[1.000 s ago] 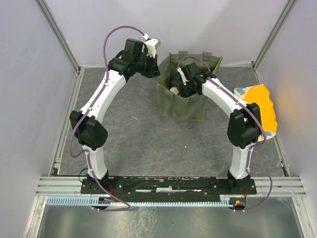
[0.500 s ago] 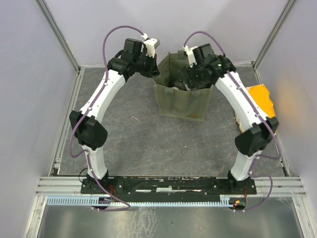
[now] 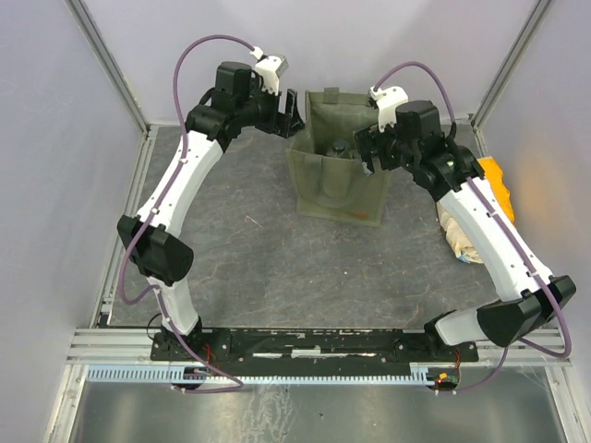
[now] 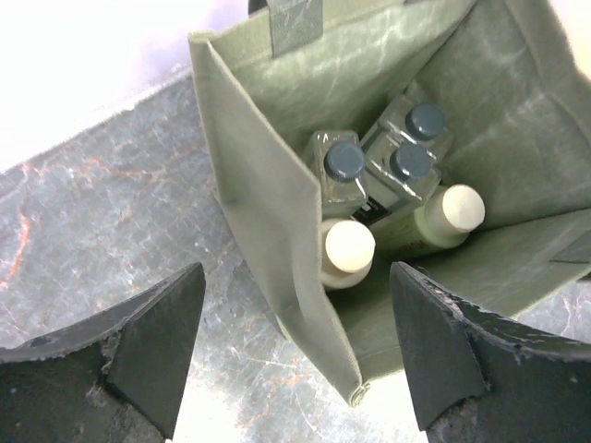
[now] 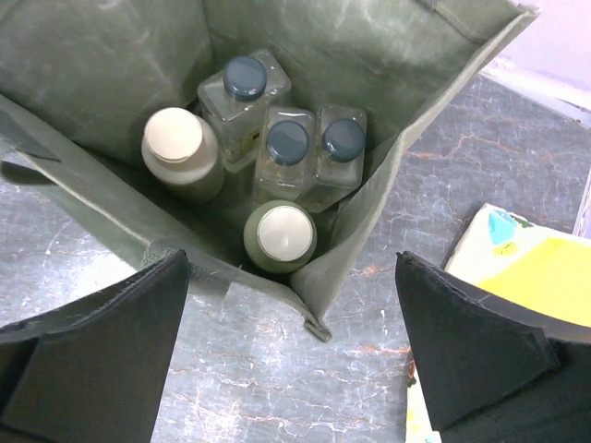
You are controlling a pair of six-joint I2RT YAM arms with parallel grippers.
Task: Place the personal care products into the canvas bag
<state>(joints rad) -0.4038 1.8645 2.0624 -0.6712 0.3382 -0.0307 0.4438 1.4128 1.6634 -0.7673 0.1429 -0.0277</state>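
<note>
Right claw [image 5: 291, 262] has left the canvas bag [image 3: 337, 198]

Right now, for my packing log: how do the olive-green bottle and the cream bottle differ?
The olive-green bottle has a dark body, the cream bottle a paler one. The olive-green one stands by the canvas bag corner, the cream one farther along that wall. Both upright, pale-capped.

Matt canvas bag [image 5: 305, 37] (clear glossy bottles [image 5: 289, 152])

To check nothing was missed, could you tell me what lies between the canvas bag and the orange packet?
Between canvas bag and packet, only bare table, in the right wrist view.
</note>
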